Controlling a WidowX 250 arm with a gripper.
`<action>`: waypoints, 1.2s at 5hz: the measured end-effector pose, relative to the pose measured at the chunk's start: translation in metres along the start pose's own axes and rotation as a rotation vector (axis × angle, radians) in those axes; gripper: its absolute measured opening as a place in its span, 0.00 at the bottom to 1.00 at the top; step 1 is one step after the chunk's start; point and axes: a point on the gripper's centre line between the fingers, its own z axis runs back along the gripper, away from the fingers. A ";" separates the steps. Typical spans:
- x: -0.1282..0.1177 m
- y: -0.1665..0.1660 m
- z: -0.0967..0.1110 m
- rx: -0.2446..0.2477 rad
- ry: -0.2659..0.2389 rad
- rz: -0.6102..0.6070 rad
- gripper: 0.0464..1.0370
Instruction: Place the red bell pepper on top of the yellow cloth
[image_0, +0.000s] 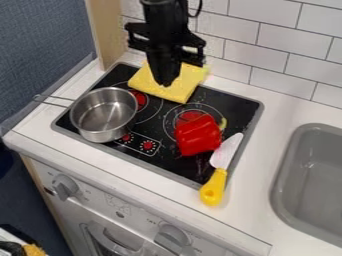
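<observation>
The stove (242, 109) is set into a white counter (275, 150). A metal pot (101, 134) sits at the stove's left side in the view, its bottom showing through the open top and its thin handle reaching out past the stove's edge. To the right of the stove in the view, a gray sink (287, 160) is sunk into the counter, its smooth inner wall and floor in sight.

The red bell pepper (198, 136) lies on the stove's right half in the view, partly over a red-centered burner, with its stem pointing away from the pot's side. It is apart from the gripper (165, 83), nearer the camera and farther right in the view. The gripper hangs down over the far part of the stove, above the yellow cloth (175, 92); I cannot tell whether it is open or closed, or whether it touches the cloth. The cloth lies folded at the stove's back edge, so the pepper is off it, on the stove's black top.

A knife (214, 187) lies just beside the pepper, its blade on the stove and its yellow handle crossing the stove's near edge onto the counter.
</observation>
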 end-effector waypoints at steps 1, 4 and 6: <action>-0.001 -0.016 -0.011 0.000 0.035 -0.082 0.26; -0.041 -0.043 -0.086 0.093 0.124 -0.507 0.98; -0.035 -0.041 -0.093 0.073 0.123 -0.479 0.66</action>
